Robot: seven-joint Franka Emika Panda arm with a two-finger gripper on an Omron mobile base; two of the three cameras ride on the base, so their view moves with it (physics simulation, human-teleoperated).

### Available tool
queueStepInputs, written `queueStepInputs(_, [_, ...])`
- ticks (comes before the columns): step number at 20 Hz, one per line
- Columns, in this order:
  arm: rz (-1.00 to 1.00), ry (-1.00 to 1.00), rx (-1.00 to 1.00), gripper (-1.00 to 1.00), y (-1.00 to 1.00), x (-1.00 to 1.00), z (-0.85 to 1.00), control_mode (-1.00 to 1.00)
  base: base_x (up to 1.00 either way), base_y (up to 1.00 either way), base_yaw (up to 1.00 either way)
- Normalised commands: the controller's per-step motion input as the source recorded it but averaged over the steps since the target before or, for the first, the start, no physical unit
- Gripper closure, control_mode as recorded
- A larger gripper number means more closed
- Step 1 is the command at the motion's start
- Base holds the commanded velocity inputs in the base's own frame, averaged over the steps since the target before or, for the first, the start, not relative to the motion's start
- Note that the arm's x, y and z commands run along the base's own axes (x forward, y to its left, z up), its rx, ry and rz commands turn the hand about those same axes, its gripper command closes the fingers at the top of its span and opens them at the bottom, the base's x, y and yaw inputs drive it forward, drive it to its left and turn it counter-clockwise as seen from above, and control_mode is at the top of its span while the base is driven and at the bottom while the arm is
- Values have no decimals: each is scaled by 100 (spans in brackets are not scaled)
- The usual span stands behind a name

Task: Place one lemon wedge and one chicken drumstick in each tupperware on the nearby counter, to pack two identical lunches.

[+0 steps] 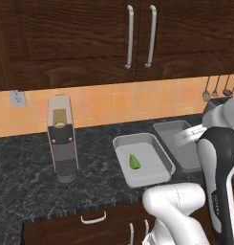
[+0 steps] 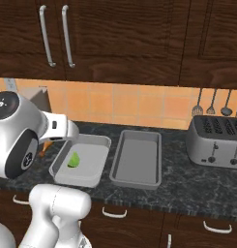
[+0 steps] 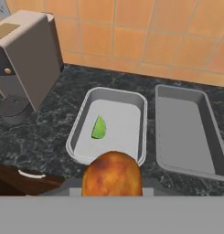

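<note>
Chicken drumstick [image 3: 112, 173] clamped in closed gripper [image 3: 112, 185], hanging just short of near rim of left tupperware [image 3: 81, 123]; lemon wedge [image 3: 99, 127] inside it. Tray's long axis runs away from hand.

counter [image 1: 27, 182]: black-grey stone with pale speckles
left tupperware [image 3: 83, 130]: light grey, plain
right tupperware [image 3: 163, 137]: darker, medium grey all over
lemon wedge [image 3: 99, 127]: bright green
chicken drumstick [image 3: 112, 175]: golden orange with brown roasted patches
wall tiles [image 2: 129, 104]: orange squares, pale joints
cabinets [image 1: 66, 38]: dark brown wood grain, silver handles
toaster [image 2: 216, 141]: silver, dark slots
coffee machine [image 1: 61, 139]: grey-beige, dark front
</note>
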Motion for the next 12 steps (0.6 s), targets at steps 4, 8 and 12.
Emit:
queueStepInputs(4, [0, 0, 0, 100, 0, 0, 0, 100, 0, 19, 0])
queueStepInputs(8, [0, 0, 0, 100, 23, 61, -92, -100, 0, 0, 0])
queueStepInputs(12, [0, 11, 0, 100, 10, 99, -94, -100, 0, 0, 0])
